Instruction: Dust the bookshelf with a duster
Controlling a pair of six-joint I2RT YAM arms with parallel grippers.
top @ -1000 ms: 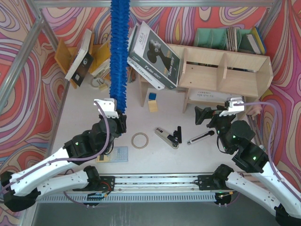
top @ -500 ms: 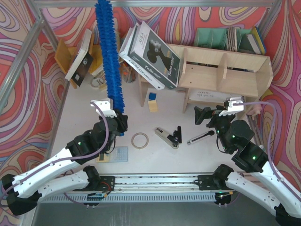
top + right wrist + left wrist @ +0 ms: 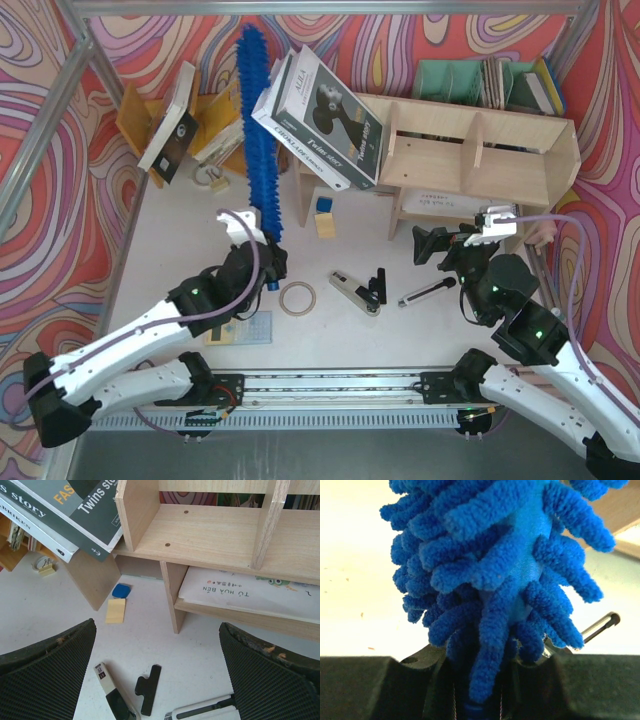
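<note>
Gripping the duster (image 3: pixel 259 130) low on its thin handle, the left gripper (image 3: pixel 266 265) is clamped tight. The head looks light, soft and floppy, and points toward twelve o'clock, off the bookshelf (image 3: pixel 500 150) at its nine o'clock end. The right gripper (image 3: pixel 428 246) hangs with its jaws wide apart, empty.

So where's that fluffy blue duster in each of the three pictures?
Top external: the duster stands left of centre, rising from the left gripper toward the back wall.
Left wrist: it fills most of the frame, its base clamped in the gripper.
Right wrist: not in it.
Shared landmark: the bookshelf, right of the duster from above, fills the top of the right wrist view.
</note>
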